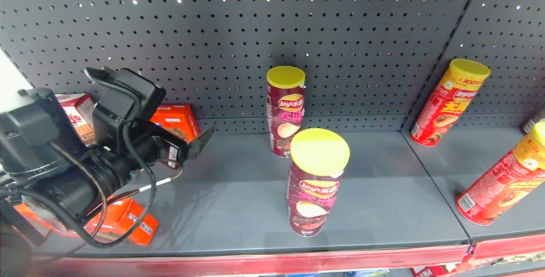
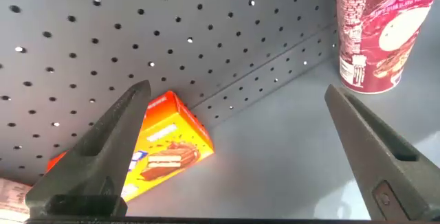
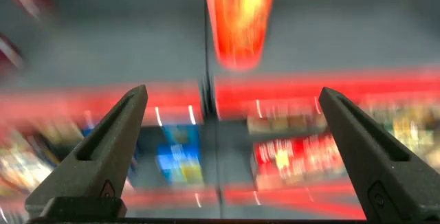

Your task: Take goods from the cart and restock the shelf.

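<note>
Your left gripper [image 1: 200,141] is spread wide and holds nothing; it hangs just above the shelf [image 1: 238,209], near the pegboard wall [image 1: 255,34]. Read the head view as a clock face centred on that gripper. The orange box [image 1: 176,121] stands just beside it at 10 o'clock, against the wall. A second orange box [image 1: 127,221] lies flat at 7 o'clock by the shelf's front edge. The back can [image 1: 285,111] stands upright at 2 o'clock and the front can [image 1: 315,183] at 4 o'clock, the two close together but apart. Two red cans [image 1: 451,102] stand well off toward 3 o'clock on the next bay.

Your right gripper [image 3: 230,152] is also spread and empty. Its own view is too blurred to say more than that a red shelf edge lies beyond it.

I judge the cans to be light, stiff tubes with slick wrapping, tall enough to tip. Close on one around mid-body, below the lid, and keep it upright. The boxes look like thin card that dents easily, so pinch them across the narrow sides, gently
</note>
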